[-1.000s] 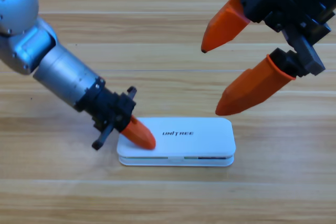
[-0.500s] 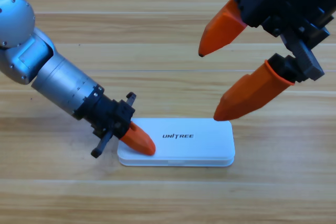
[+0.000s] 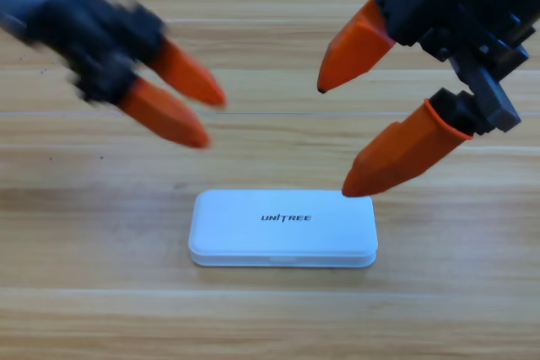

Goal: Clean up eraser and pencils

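The white case [image 3: 283, 229] lies flat and shut on the tabletop [image 3: 270, 318], its lid down with the printed name facing up. Neither the eraser nor the pencils can be seen anywhere; they are judged to be inside the shut case, though this cannot be confirmed.

The left claw [image 3: 202, 120] is seen up and to the left of the case, well apart from it, blurred, with its two orange jaws spread a little and nothing held between them. The right claw [image 3: 331, 141] hangs above the case's far right corner, its jaws spread wide and empty; the lower jaw tip appears just at the case's upper right edge in the view, though it is well above the case.

The task is judged to be nearly finished, with only the clearing away of the arms remaining. For this to be done well, the right claw should be kept well above the case during any sideways travel, so that the lid is not dragged or sprung open.
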Robot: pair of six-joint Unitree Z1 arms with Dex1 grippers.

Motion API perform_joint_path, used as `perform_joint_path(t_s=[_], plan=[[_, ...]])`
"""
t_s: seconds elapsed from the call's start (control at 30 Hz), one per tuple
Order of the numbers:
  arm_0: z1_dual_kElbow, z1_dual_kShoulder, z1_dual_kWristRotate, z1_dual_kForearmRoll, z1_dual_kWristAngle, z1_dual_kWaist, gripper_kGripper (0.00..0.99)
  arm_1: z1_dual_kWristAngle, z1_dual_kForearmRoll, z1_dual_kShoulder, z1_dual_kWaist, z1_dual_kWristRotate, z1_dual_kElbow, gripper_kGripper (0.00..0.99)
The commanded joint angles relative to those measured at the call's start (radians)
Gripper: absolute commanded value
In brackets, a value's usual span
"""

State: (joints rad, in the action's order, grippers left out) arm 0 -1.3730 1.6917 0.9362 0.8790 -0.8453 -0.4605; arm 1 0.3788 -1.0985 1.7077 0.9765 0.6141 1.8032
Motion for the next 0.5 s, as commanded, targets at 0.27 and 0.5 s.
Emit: perform_joint_path(t_s=[0.27,0.5], plan=[[0.167,-0.343,-0.036,0.061,-0.034,-0.133,0.990,-0.044,0.016,0.021,0.030,-0.008,-0.028,0.916],[0.167,-0.343,-0.017,0.061,-0.017,-0.139,0.990,-0.051,0.016,0.020,0.030,-0.016,-0.002,0.916]])
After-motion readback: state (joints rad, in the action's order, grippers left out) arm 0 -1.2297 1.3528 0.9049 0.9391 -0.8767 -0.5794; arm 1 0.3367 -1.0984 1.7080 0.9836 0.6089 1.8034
